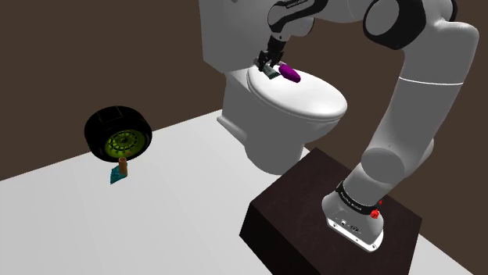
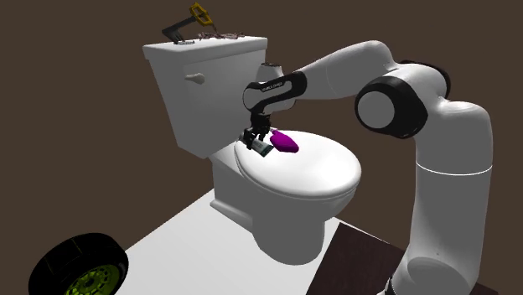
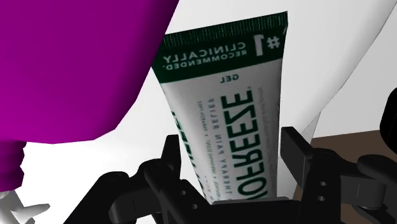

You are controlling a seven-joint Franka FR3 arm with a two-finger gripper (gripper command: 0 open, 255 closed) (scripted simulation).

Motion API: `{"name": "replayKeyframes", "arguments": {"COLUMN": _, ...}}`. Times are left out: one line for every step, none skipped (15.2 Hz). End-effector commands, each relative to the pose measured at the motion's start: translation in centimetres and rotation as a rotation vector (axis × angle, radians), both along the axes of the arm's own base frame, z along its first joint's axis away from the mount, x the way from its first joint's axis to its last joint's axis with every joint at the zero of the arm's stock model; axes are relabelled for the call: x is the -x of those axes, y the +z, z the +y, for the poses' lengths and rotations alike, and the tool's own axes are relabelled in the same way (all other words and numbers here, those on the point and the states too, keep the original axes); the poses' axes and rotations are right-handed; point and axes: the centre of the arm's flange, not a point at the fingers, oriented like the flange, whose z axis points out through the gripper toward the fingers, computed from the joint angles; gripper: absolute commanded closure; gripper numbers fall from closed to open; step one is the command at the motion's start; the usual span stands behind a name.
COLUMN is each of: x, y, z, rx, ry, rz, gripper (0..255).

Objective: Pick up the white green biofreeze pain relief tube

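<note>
**A:** Tube [image 3: 222,121], white with a dark green band and lettering: where?

**B:** Flat on the closed toilet lid [image 1: 313,98], at upper centre of the shoulder view and just left of centre in the second exterior view. Just beside a purple object [image 3: 70,63], toward the tank [image 2: 209,84] end of the lid.

**A:** Gripper [image 3: 232,145]?

**B:** Narrowed to the tube's width. Black fingers [image 3: 292,146] against both long edges, at the end away from the green band. Apparently clasped on the tube, though seemingly not yet lifted clear of the lid.

**A:** How to do the lift well?

**B:** Hold the clasp firm and square across the tube. Rise straight up from the lid, slowly, so as not to brush the purple object alongside. Beware a flat, probably pliable body: liable to slip out endways under a loose or skewed grip. Better no turn of the wrist until well above the lid.

**A:** Wrist view against the outer two?

**B:** Wrist view: gives the finger-to-edge contact and the printed label, neither legible elsewhere. Shoulder view: gives the tyre [image 1: 119,134] with its yellow-green hub on the floor at left. Second exterior view: gives the small clutter [image 2: 197,25] atop the tank, at upper left.
</note>
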Motion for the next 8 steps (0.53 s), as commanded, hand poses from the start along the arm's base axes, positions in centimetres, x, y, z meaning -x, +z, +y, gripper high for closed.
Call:
{"name": "replayKeyframes", "arguments": {"x": 0.0, "y": 1.0, "z": -0.1, "rx": 0.000, "ry": 0.000, "rz": 0.000, "gripper": 255}}
{"name": "replayKeyframes", "arguments": {"x": 0.0, "y": 1.5, "z": -0.1, "rx": 0.000, "ry": 0.000, "rz": 0.000, "gripper": 255}}
{"name": "replayKeyframes", "arguments": {"x": 0.0, "y": 2.0, "z": -0.1, "rx": 0.000, "ry": 0.000, "rz": 0.000, "gripper": 255}}
{"name": "replayKeyframes", "arguments": {"x": 0.0, "y": 2.6, "z": -0.1, "rx": 0.000, "ry": 0.000, "rz": 0.000, "gripper": 255}}
{"name": "replayKeyframes", "arguments": {"x": 0.0, "y": 3.1, "z": -0.1, "rx": 0.000, "ry": 0.000, "rz": 0.000, "gripper": 255}}
{"name": "replayKeyframes", "arguments": {"x": 0.0, "y": 3.6, "z": -0.1, "rx": 0.000, "ry": 0.000, "rz": 0.000, "gripper": 255}}
{"name": "replayKeyframes", "arguments": {"x": 0.0, "y": 4.1, "z": -0.1, "rx": 0.000, "ry": 0.000, "rz": 0.000, "gripper": 255}}
{"name": "replayKeyframes", "arguments": {"x": 0.0, "y": 4.7, "z": -0.1, "rx": 0.000, "ry": 0.000, "rz": 0.000, "gripper": 255}}
